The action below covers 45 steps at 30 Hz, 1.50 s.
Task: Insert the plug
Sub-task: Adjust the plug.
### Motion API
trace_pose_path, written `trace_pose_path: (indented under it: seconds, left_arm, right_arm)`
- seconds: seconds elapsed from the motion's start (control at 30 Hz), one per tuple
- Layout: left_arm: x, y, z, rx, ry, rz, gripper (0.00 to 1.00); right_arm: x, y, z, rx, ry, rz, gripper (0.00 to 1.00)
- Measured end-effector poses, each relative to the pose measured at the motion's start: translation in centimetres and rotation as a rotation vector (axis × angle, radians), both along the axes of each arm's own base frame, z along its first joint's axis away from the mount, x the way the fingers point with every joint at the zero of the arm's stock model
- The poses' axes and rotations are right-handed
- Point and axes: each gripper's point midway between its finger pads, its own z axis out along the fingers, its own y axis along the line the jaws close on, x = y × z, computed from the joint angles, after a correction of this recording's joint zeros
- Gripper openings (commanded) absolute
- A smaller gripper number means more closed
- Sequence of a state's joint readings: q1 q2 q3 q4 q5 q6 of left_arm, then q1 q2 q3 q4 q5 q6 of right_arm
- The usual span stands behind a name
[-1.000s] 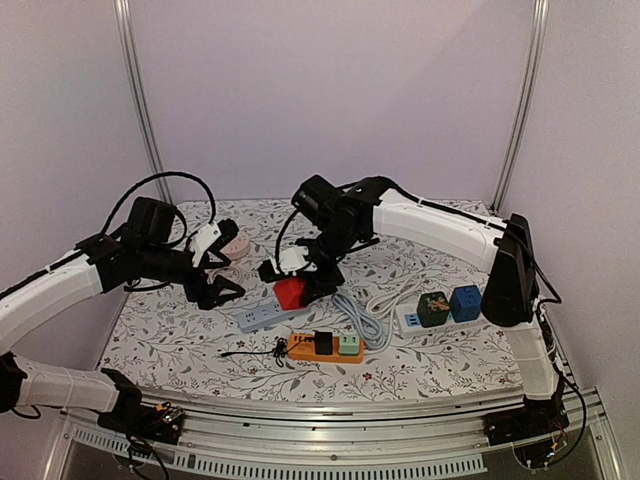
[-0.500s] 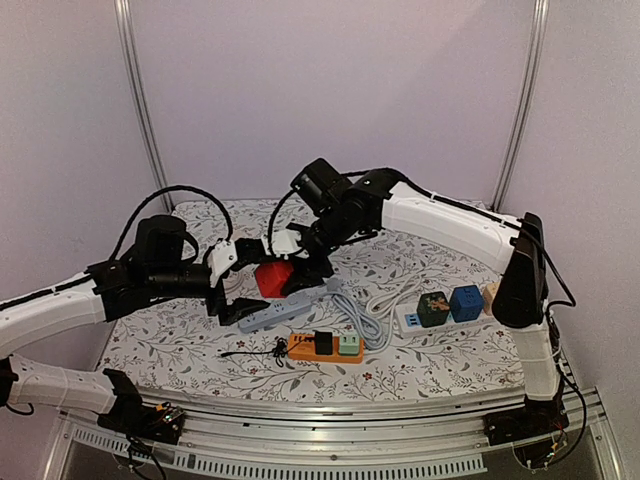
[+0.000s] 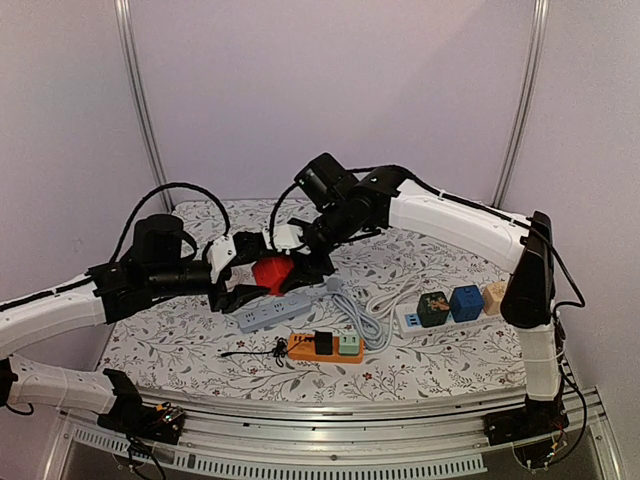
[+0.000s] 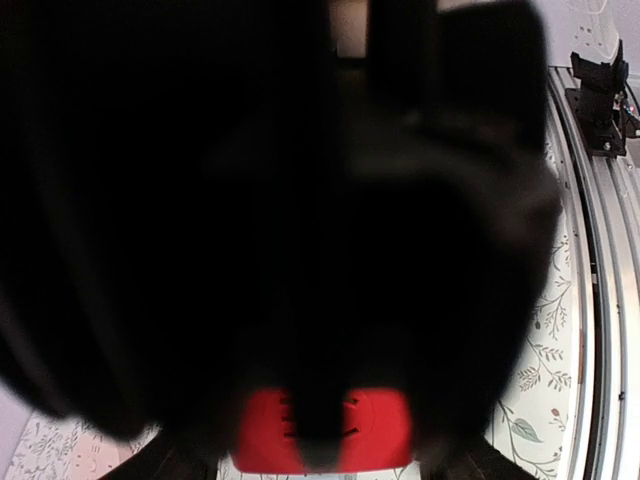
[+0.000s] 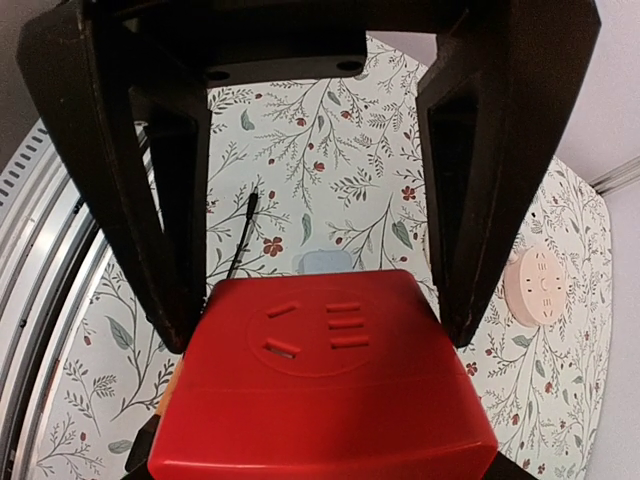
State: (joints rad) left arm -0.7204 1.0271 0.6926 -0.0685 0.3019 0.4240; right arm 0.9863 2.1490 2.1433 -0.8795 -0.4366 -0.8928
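Note:
The plug is a red cube [image 3: 268, 273] with socket slots on its face, held in the air above the grey power strip [image 3: 272, 313]. My right gripper [image 3: 296, 262] is shut on it. In the right wrist view both black fingers [image 5: 170, 250] press the sides of the red cube [image 5: 330, 400]. My left gripper [image 3: 238, 290] has come up against the cube from the left. In the left wrist view the red cube [image 4: 375, 435] lies low between its finger [image 4: 170, 468] and the other one, with a thin gap showing. The right gripper's dark, blurred body blocks most of that view.
An orange power strip [image 3: 325, 346] with a black and a green plug lies in front, beside a black cable [image 3: 250, 352]. A white strip [image 3: 415, 318] at the right carries green, blue and tan cubes. A pink round socket [image 5: 540, 285] lies at the back left.
The right gripper has lifted the red cube and carried it left. The left gripper has swung right up to the cube, and its jaws have narrowed around it.

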Motion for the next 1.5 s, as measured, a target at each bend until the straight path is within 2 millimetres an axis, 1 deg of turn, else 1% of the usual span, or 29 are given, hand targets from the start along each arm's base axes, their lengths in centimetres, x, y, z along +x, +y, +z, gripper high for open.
trace_pose_path:
  seconds: [0.17, 0.37, 0.53, 0.67, 0.77, 0.83, 0.87, 0.93, 1.0, 1.03, 1.07, 1.1, 1.13, 1.17, 1.2, 1.27, 1.33, 1.37, 1.47, 1.5]
  left_arm:
    - [-0.1, 0.1, 0.6, -0.043, 0.036, 0.022, 0.68]
    - [-1.1, -0.2, 1.8, -0.089, 0.07, -0.012, 0.71]
    - [-1.6, -0.4, 2.0, -0.087, 0.086, -0.041, 0.68]
    - [-1.8, -0.6, 2.7, -0.097, 0.082, -0.059, 0.76]
    - [-1.9, -0.9, 3.7, -0.11, 0.068, -0.071, 0.74]
    - [-1.9, -1.1, 4.5, -0.12, 0.054, -0.079, 0.69]
    - [-2.0, -1.2, 4.7, -0.123, 0.05, -0.083, 0.65]
    - [-2.1, -1.3, 4.9, -0.121, 0.041, -0.091, 0.51]
    - [-2.1, -1.3, 4.8, -0.117, 0.039, -0.088, 0.42]
    - [-2.1, -1.3, 4.8, -0.115, 0.037, -0.087, 0.34]
    - [-2.1, -1.3, 4.7, -0.113, 0.039, -0.087, 0.23]
    - [-2.1, -1.3, 4.6, -0.112, 0.042, -0.087, 0.08]
    - [-2.1, -1.3, 4.6, -0.111, 0.042, -0.087, 0.0]
    - [-2.1, -1.3, 4.6, -0.111, 0.043, -0.088, 0.0]
    - [-2.1, -1.4, 4.6, -0.111, 0.044, -0.088, 0.0]
    - [-2.0, -1.4, 4.6, -0.111, 0.045, -0.086, 0.0]
    - [-2.0, -1.3, 4.6, -0.114, 0.048, -0.082, 0.0]
    - [-2.0, -1.3, 4.7, -0.117, 0.05, -0.079, 0.0]
    - [-1.7, -1.0, 5.2, -0.121, 0.023, -0.053, 0.0]
    - [-1.5, -0.9, 5.5, -0.123, 0.004, -0.044, 0.0]
  right_arm:
    - [-0.4, -0.1, 0.8, 0.033, 0.02, -0.008, 0.0]
    - [-1.5, -0.8, 3.0, 0.096, 0.021, 0.002, 0.0]
    - [-2.2, -0.9, 4.5, 0.138, 0.027, 0.022, 0.0]
    - [-2.3, -0.8, 4.9, 0.153, 0.027, 0.03, 0.0]
    - [-2.4, -0.7, 4.8, 0.151, 0.028, 0.032, 0.0]
    - [-2.5, -0.7, 4.8, 0.153, 0.03, 0.034, 0.0]
    - [-2.5, -0.7, 4.9, 0.155, 0.03, 0.035, 0.0]
    - [-2.4, -0.6, 5.0, 0.16, 0.029, 0.035, 0.0]
    - [-2.4, -0.6, 5.0, 0.159, 0.029, 0.033, 0.0]
    - [-2.3, -0.7, 4.9, 0.159, 0.026, 0.034, 0.0]
    - [-2.3, -0.7, 4.9, 0.157, 0.025, 0.033, 0.0]
    - [-2.3, -0.7, 4.8, 0.155, 0.026, 0.032, 0.0]
    - [-2.3, -0.7, 4.8, 0.155, 0.026, 0.032, 0.0]
    - [-2.3, -0.7, 4.8, 0.155, 0.027, 0.032, 0.06]
    - [-2.3, -0.7, 4.8, 0.155, 0.027, 0.032, 0.19]
    - [-2.3, -0.7, 4.8, 0.155, 0.03, 0.029, 0.52]
    - [-2.3, -0.7, 4.8, 0.155, 0.04, 0.021, 0.88]
    - [-2.1, -0.8, 4.8, 0.159, 0.05, 0.011, 0.97]
    - [-1.5, -0.8, 5.3, 0.212, 0.12, -0.044, 0.99]
    - [-1.2, -1.2, 5.4, 0.236, 0.157, -0.08, 0.99]
